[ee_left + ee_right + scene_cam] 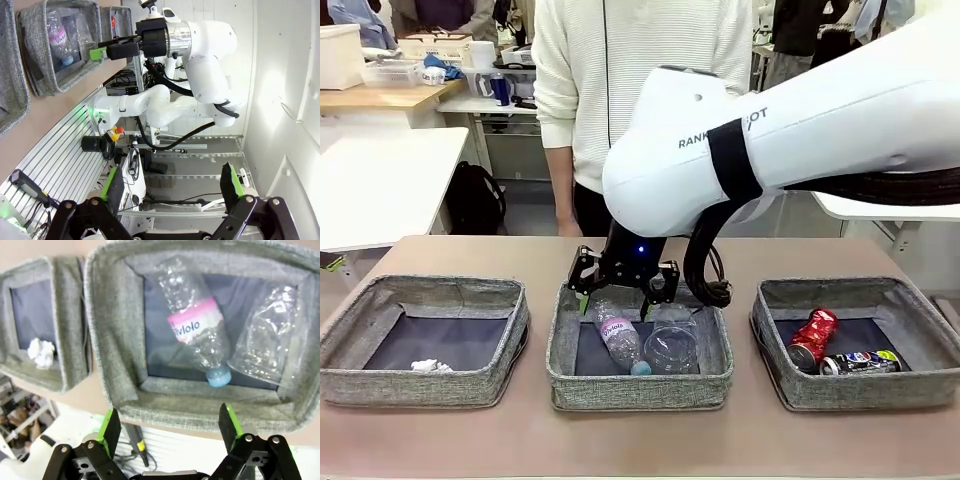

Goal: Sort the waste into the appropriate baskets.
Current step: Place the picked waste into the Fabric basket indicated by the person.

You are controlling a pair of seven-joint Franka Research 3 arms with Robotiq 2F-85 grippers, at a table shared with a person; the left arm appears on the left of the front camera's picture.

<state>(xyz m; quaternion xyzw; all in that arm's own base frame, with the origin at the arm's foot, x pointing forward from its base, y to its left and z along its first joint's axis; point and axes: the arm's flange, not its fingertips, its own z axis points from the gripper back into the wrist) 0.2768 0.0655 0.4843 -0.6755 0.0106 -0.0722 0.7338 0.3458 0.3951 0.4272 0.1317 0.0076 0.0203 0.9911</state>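
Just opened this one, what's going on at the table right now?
The right gripper hangs open over the back of the middle basket, holding nothing. In that basket lie the bottle and the clear cup. The left basket holds the paper wad; the right basket holds the red can and the dark can. The left gripper is open, off to the side. A person stands at the far side, touching nothing. No waste lies on the table.

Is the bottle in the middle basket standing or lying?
Lying: the bottle rests on its side on the basket's bottom, cap toward the robot, beside the cup.
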